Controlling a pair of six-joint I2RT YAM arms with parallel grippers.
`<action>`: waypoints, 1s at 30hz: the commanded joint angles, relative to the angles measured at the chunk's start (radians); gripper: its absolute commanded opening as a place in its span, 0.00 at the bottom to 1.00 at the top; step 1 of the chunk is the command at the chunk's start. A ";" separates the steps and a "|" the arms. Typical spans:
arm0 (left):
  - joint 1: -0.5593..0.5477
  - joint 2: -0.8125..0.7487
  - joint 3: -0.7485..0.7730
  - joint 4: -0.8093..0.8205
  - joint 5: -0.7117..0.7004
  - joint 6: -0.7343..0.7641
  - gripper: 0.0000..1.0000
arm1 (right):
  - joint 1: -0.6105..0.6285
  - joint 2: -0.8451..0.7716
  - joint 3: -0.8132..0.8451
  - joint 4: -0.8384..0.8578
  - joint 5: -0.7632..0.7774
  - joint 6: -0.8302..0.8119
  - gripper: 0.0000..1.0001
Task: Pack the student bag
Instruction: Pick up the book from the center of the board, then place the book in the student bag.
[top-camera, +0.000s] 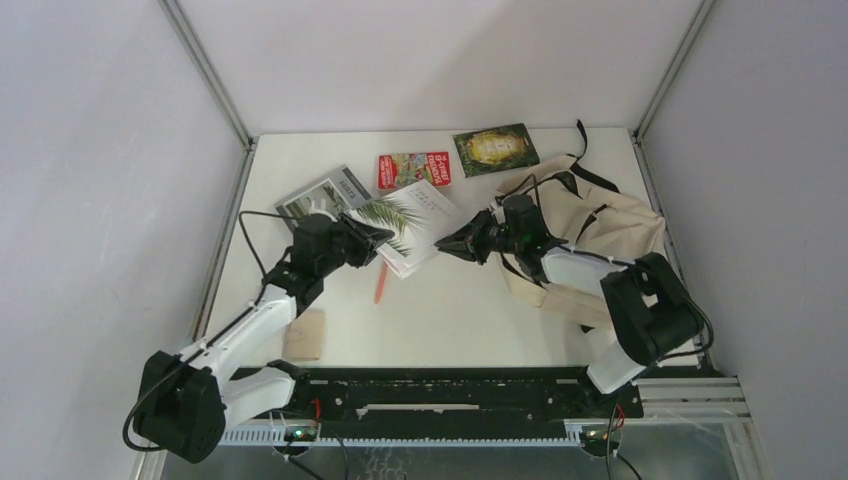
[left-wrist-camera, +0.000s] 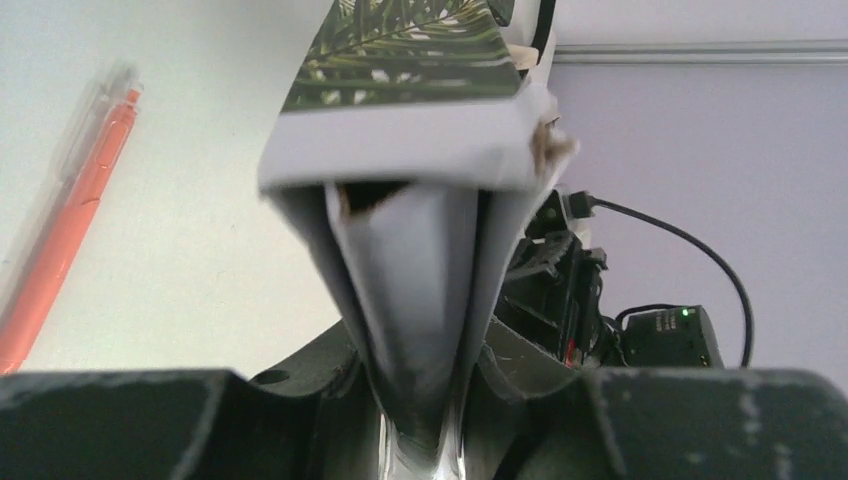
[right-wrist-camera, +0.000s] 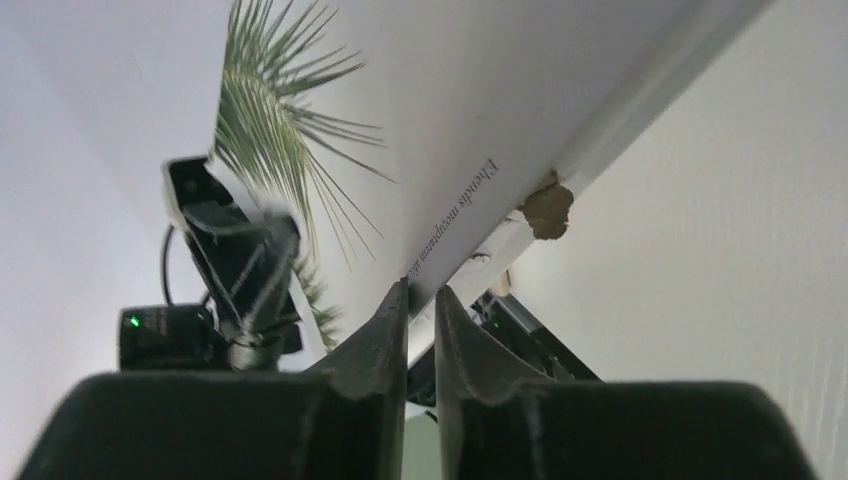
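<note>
My left gripper (left-wrist-camera: 420, 400) gripped the palm book (left-wrist-camera: 400, 150) | my right gripper (right-wrist-camera: 421, 300) was almost closed at its edge, hold unclear | my right arm (top-camera: 580, 268) hid part of the student bag (top-camera: 610, 225)

Soft, even white light fills the overhead view. The counter (top-camera: 470, 310) is bright and the shadows under the arms are faint. In both wrist views the dark fingers (left-wrist-camera: 120, 420) and the near book (left-wrist-camera: 400, 150) are blurred, and the pen (left-wrist-camera: 60, 250) at the left edge is out of focus.

Bare table (top-camera: 460, 310) near centre — palm-leaf book (top-camera: 420, 225), orange pen (top-camera: 380, 285) in front.
</note>
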 joint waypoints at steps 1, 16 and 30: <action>0.040 -0.091 0.133 -0.057 -0.082 0.089 0.24 | 0.030 -0.136 0.045 -0.218 -0.071 -0.273 0.27; 0.186 -0.295 0.261 -0.440 0.135 0.510 0.11 | -0.009 -0.206 0.444 -1.040 0.903 -0.831 0.80; 0.185 -0.384 0.255 -0.493 0.136 0.525 0.12 | -0.123 0.269 0.777 -1.056 0.963 -0.888 0.60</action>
